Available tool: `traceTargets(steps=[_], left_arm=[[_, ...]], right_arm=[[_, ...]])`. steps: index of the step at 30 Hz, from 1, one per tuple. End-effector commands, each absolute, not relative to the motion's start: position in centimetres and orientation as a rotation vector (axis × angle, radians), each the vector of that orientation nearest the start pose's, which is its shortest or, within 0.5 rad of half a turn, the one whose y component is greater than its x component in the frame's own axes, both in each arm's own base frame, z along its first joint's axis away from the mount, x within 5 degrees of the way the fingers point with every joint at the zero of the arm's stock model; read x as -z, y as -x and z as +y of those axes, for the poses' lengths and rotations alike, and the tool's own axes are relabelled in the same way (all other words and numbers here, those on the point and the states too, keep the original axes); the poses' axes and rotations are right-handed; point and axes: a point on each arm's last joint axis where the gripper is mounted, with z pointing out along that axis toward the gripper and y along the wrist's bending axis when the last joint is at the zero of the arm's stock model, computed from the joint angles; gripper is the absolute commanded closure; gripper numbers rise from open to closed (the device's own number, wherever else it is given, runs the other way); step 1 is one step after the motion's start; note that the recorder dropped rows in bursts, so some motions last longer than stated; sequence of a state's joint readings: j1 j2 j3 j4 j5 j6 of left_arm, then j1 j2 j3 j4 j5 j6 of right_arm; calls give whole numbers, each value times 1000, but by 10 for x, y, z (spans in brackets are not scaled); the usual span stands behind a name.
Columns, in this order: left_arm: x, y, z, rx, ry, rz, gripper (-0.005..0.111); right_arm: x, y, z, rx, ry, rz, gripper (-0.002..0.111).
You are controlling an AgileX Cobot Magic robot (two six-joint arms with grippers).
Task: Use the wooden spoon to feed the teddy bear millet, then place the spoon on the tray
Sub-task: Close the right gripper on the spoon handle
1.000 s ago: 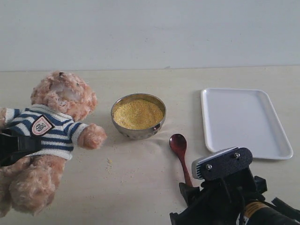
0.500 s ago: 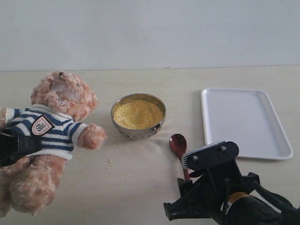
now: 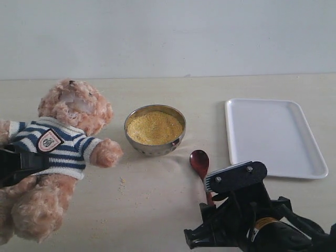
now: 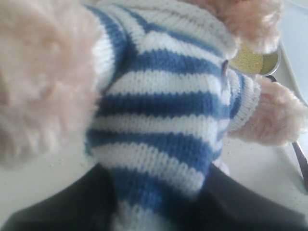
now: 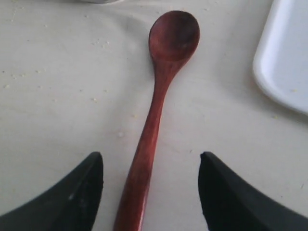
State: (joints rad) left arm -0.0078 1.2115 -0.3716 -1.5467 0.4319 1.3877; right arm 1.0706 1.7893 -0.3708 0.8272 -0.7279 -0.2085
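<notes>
Right pincer (image 5: 150,161) stood partly open astride the handle of the wooden spoon (image 5: 161,96), not touching it. It was placed, I judge, for a pick-up. Left pincer (image 4: 159,207) clamped the teddy bear (image 3: 63,142) by its sweater, propping it at nine o'clock of the metal bowl (image 3: 155,149) of millet (image 3: 154,127). The wooden spoon lay at five o'clock of that bowl, the tray (image 3: 273,136) at three. Desk (image 3: 157,210) pale, flecked with grains; wall (image 3: 168,37) plain white.

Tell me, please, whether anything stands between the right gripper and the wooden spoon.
Nothing visible does. The right gripper is open, its jaws standing either side of the wooden spoon handle, with only bare table between them and it.
</notes>
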Motion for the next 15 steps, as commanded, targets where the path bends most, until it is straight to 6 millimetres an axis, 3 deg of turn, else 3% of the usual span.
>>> traceTargets(steps=[1,15], left_arm=[[-191,-193,-41,614,-41,2303,102],[-191,-192,-43,639,-67,2303,102]], right_arm=[[-91,-154,184,-200,425,2207,50],[-84,-157,194,-201,434,2236,52]])
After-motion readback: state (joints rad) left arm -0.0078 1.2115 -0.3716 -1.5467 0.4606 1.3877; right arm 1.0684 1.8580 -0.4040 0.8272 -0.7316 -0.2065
